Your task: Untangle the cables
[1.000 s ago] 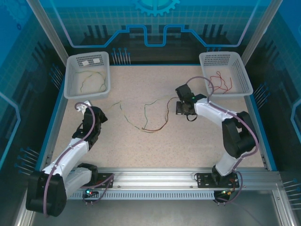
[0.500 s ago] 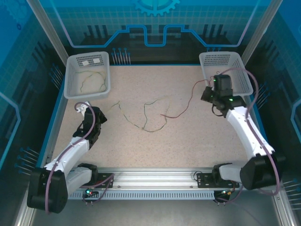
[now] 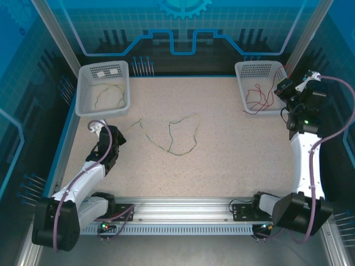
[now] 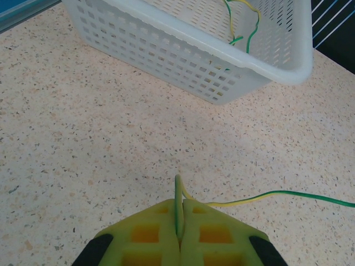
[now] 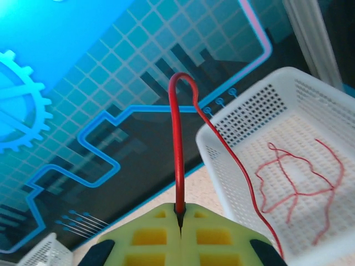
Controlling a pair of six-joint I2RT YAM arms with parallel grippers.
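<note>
Red cable pinched in right pincer

You have no legible words, numbers or brand names to read here. The blue back panel bears a gear emblem and circuit-style lines, without lettering.

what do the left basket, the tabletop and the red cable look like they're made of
Left basket: likely moulded plastic, matte white, with a regular grid of holes.
Tabletop: speckled beige, stone-like or laminate; cannot tell which.
Red cable: smooth, slightly shiny sheath, probably plastic-insulated wire, holding a stiff arch.
</note>
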